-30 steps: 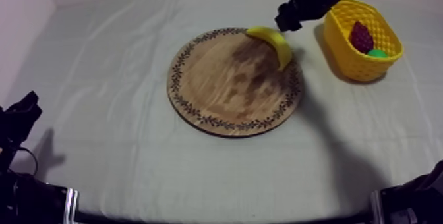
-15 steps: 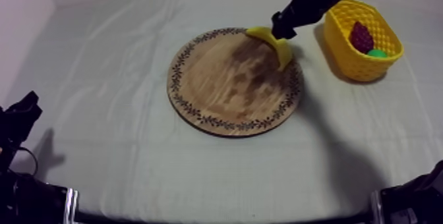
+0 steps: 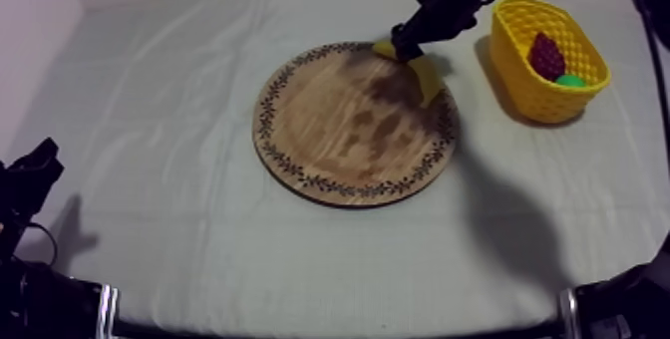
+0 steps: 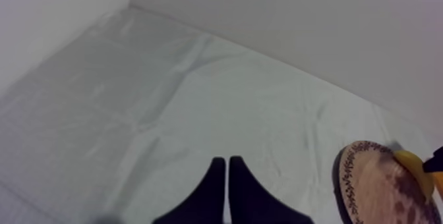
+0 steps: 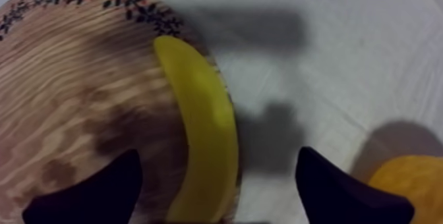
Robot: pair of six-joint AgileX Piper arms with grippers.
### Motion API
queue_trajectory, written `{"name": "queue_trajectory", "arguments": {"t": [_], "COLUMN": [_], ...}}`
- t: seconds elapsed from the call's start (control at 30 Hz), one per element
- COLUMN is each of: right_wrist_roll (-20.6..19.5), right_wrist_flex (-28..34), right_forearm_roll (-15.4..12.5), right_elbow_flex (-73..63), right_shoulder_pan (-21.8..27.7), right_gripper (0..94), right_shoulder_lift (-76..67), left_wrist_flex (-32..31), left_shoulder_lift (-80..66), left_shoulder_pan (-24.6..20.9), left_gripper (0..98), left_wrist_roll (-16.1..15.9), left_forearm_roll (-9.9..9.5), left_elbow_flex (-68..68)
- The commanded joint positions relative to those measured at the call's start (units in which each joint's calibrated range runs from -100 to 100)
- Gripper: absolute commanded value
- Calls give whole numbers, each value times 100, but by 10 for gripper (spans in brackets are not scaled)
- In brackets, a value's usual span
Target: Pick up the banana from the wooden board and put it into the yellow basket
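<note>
R arm comes in from the upper right of the top view, reaching down at a slant w/ the right gripper (image 3: 412,43) over the far-right edge of the wooden board (image 3: 329,139), on the side nearest the yellow basket (image 3: 535,101). Banana (image 3: 427,72) lies on the board along its patterned rim, partly under the gripper in that view. Right wrist view: right gripper (image 5: 217,153) has its fingers (image 5: 99,194) spread wide, one over the board (image 5: 72,95) and the other over the cloth on the basket (image 5: 409,180) side. The banana (image 5: 204,128) runs lengthwise between them w/ a gap on each side, so nothing is gripped. Basket stands on the cloth just right of the board, apart from it. Inside are a bunch of grapes (image 3: 546,55) and a green fruit (image 3: 570,81), kind unclear. L arm is parked low at the top view's left edge, left gripper (image 3: 35,169) well apart from the board. Left wrist view: left gripper (image 4: 227,162) has its fingers pressed together as a narrow wedge, holding nothing, above bare cloth (image 4: 165,95); board (image 4: 369,187) and banana (image 4: 412,167) sit far off to one side.
</note>
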Motion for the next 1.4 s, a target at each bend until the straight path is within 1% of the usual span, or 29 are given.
{"name": "queue_trajectory", "arguments": {"t": [0.0,0.13,0.27,0.33,0.43,0.5,0.6,0.7,0.83,0.93,1.0,1.17,1.37], "right_wrist_roll": [-13,7,57,86,127,152,159,136,103,95,143,338,587], "right_wrist_flex": [39,87,141,171,244,293,373,471,632,769,886,1196,1436], "right_forearm_roll": [18,30,2,-34,-86,-110,-113,-88,-62,-61,-111,-291,-377], "right_elbow_flex": [-86,-161,-241,-296,-389,-445,-539,-650,-819,-886,-863,-566,204], "right_shoulder_pan": [21,49,47,42,20,-5,-47,-78,-97,-99,-89,2,202], "right_gripper": [856,820,740,663,495,406,313,240,191,177,175,178,183], "right_shoulder_lift": [184,341,436,471,529,582,684,781,879,834,657,-252,-1635], "left_wrist_flex": [3,3,3,3,3,3,3,3,3,3,3,3,3], "left_shoulder_lift": [0,0,0,0,0,0,0,0,0,0,0,0,0], "left_shoulder_pan": [-3,-3,-3,-3,-3,-3,-3,-3,-3,-3,-3,-3,-3], "left_gripper": [1,1,1,1,1,1,1,1,1,1,1,1,1], "left_wrist_roll": [1,1,1,1,1,1,1,1,1,1,1,1,1], "left_forearm_roll": [1,1,1,1,1,1,1,1,1,1,1,1,1], "left_elbow_flex": [0,0,0,0,0,0,0,0,0,0,0,0,0]}}
